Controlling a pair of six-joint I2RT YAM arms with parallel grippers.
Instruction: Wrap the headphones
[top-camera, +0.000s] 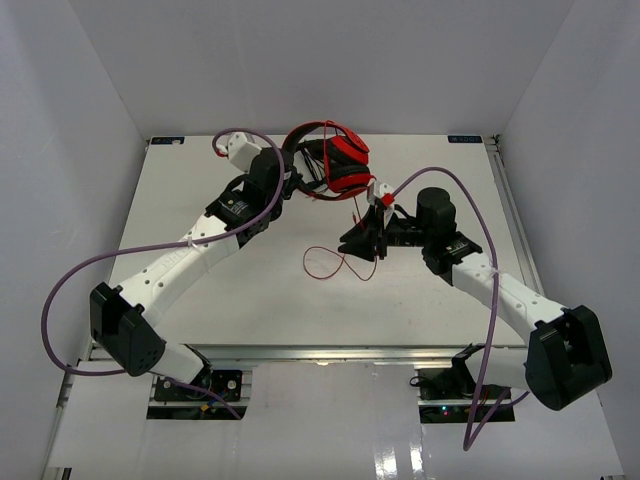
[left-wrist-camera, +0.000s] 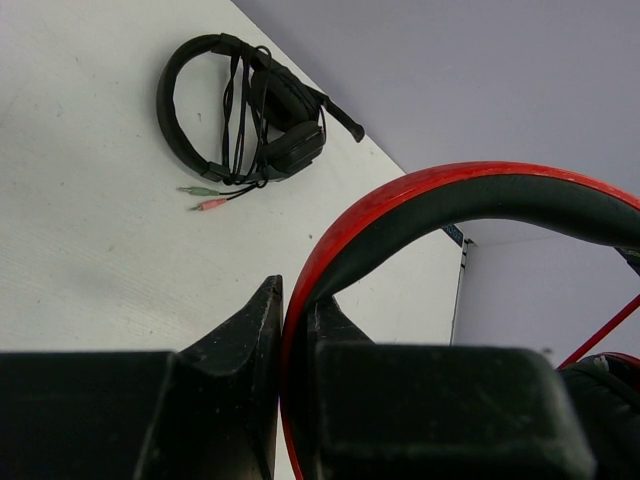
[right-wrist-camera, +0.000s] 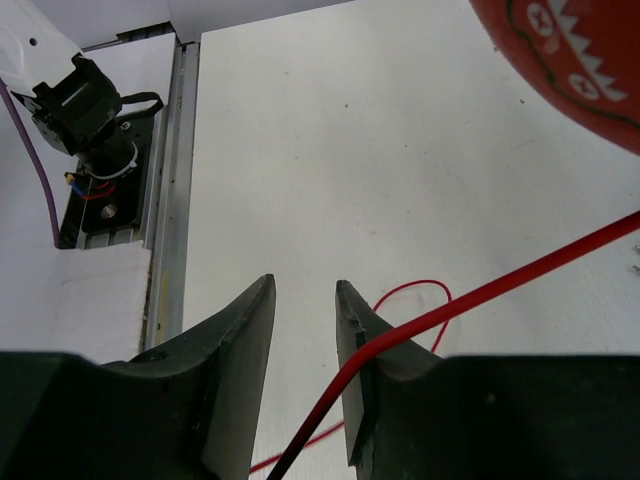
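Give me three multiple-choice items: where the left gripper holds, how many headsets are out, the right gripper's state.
1. The left gripper grips the red headphones by: A earcup; B headband; C plug.
2. Headsets in the left wrist view: A one; B two; C three.
3. The right gripper beside the red cable is: A open; B shut on it; C shut on an earcup.
B: it pinches the headband. B: the red pair plus black headphones. A: a gap shows between the jaws.
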